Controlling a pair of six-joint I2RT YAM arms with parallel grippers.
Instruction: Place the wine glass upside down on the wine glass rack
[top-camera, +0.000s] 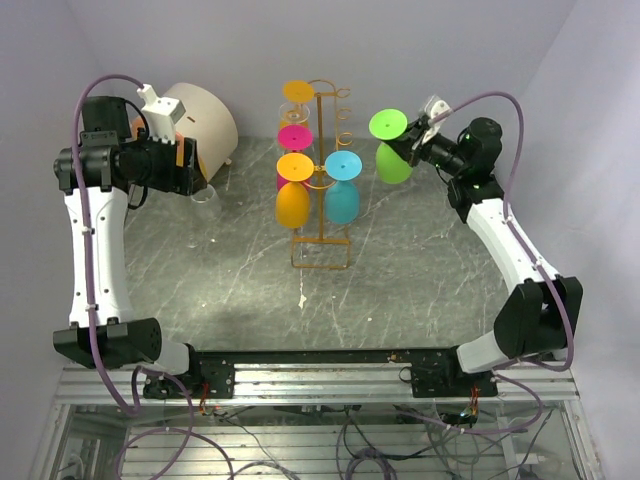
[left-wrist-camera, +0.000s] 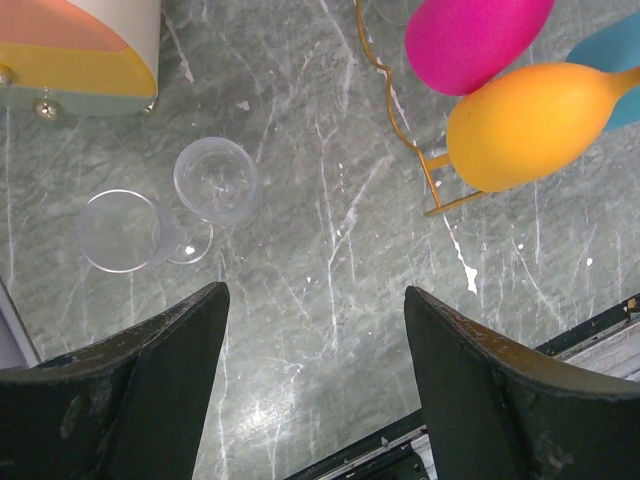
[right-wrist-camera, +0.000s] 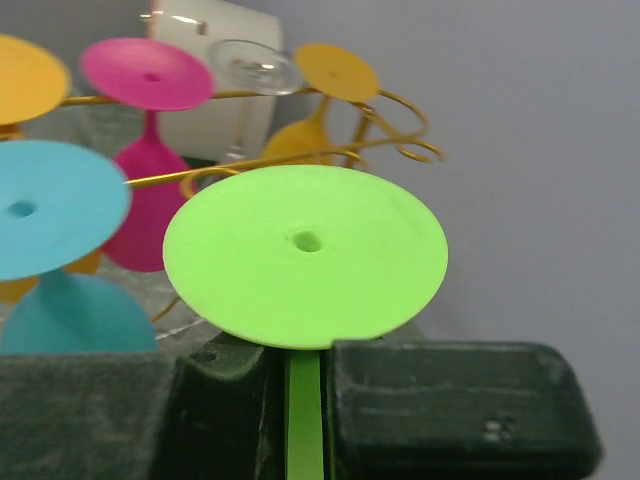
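Nearly home: on the grey veined desk (top-camera: 400, 270), the thin orange wire rack (top-camera: 320, 225) carries several smooth coloured glasses (top-camera: 292, 205), hung bowl-down by their flat round feet. Left of the rack, the left tool (left-wrist-camera: 312, 300) hovers released above a clear glass (left-wrist-camera: 215, 182) (apparently untouched). Right of the rack, the right tool (right-wrist-camera: 300, 385) is clenched on the stem of the green wine glass (right-wrist-camera: 305, 255), foot uppermost, seemingly ready for a free loop.

Robot lab (alu rail (top-camera: 320, 386), loose cables (top-camera: 352, 448))
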